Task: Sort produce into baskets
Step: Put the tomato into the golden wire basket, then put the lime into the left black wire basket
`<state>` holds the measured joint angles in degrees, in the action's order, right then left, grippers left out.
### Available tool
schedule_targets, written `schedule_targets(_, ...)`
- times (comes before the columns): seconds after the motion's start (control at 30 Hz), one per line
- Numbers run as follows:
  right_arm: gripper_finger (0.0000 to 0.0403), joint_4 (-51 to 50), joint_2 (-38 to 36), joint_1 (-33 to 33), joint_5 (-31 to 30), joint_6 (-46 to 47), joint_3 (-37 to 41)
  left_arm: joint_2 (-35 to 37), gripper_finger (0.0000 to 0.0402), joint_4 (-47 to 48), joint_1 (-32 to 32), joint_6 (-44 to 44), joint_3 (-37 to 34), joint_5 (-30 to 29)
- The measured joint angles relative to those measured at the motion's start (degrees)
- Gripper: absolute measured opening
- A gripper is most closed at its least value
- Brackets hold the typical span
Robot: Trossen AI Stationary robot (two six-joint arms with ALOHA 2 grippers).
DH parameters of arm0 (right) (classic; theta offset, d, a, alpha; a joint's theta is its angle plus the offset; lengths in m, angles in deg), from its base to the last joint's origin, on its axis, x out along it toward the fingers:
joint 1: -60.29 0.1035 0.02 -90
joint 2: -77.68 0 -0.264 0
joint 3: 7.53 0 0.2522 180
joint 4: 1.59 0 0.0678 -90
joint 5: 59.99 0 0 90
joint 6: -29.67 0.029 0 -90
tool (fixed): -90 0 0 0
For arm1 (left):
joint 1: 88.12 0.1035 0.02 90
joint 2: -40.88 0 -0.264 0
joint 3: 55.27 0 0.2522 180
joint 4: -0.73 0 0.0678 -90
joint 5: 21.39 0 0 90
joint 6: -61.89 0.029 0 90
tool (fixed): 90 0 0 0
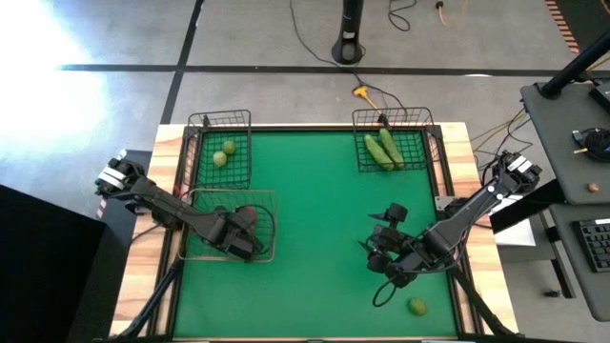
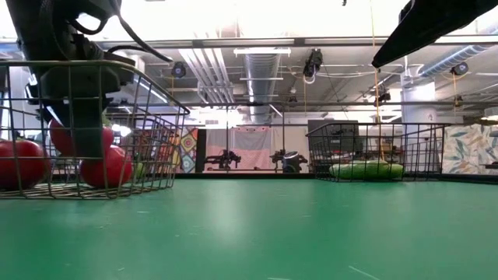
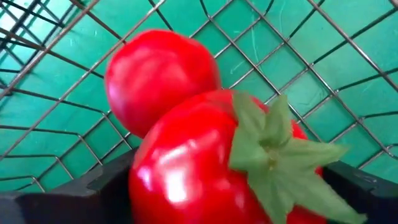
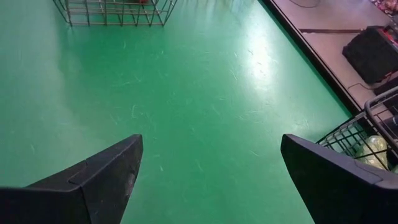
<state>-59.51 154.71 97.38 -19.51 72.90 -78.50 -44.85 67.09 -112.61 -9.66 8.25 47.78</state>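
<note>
My left gripper (image 1: 244, 232) reaches down into the wide grey-wire basket (image 1: 268, 196) at the table's left and is opening around a red piece with a green top (image 3: 205, 174). A second red piece (image 3: 158, 78) lies just behind it, and a third (image 2: 19, 165) shows in the low view. Two yellow-green pieces (image 1: 224, 153) lie in the far left dark basket (image 1: 221, 118). Two cucumbers (image 1: 381, 151) lie in the far right dark basket (image 1: 391, 114). One yellow-green piece (image 1: 417, 306) lies on the mat near the right front. My right gripper (image 1: 384, 259) is open and empty over the mat. My left gripper is letting go of the red piece between its two fingers (image 3: 62, 202). The fingers come from above, slanting down into the basket. The piece's green top (image 3: 273, 149) faces the wrist. It sits low inside the basket beside the other red pieces (image 2: 105, 167); whether it touches them I cannot tell.
Open green mat (image 1: 315, 219) lies between the baskets. The grey basket's wire walls (image 2: 148, 132) stand around my left gripper. The table's wooden rim (image 1: 457, 143) frames the mat. A desk with a keyboard (image 1: 596, 243) stands to the right of the table.
</note>
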Motion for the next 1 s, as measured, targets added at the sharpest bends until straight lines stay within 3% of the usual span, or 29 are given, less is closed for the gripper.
schedule_targets(0.23,0.0375,0.0,0.0,-0.01,0.03,0.0,0.0,0.0,0.0392,0.57,-0.07,0.55,0.07,0.74)
schedule_targets(0.4,0.0375,0.04,0.0,0.0,1.16,-0.84,0.0,0.56,0.0377,7.67,-0.43,1.34,3.93,-1.41)
schedule_targets(0.53,0.0375,-0.12,-0.07,-0.01,10.92,-6.33,-1.07,1.66,0.0367,20.03,-2.37,-0.57,11.44,-6.94)
schedule_targets(0.63,0.0375,-0.12,-0.04,0.73,17.75,-9.8,-4.1,2.44,0.0367,24.08,-5.7,1.48,16.43,-11.16)
schedule_targets(0.77,0.0375,-2.62,0.36,3.42,22.94,-7.39,-9.72,3.87,0.0367,24.9,-11.5,2.8,21.22,-22.17)
schedule_targets(0.9,0.0375,-13.8,3.8,6.04,28.28,4.79,-14.09,5.75,0.0367,24.88,-17.45,-0.15,23.11,-39.38)
schedule_targets(1.0,0.0375,-20.53,8.28,8.25,33.69,14.13,-16.4,7.68,0.0367,24.85,-20.08,-0.48,22.78,-47.15)
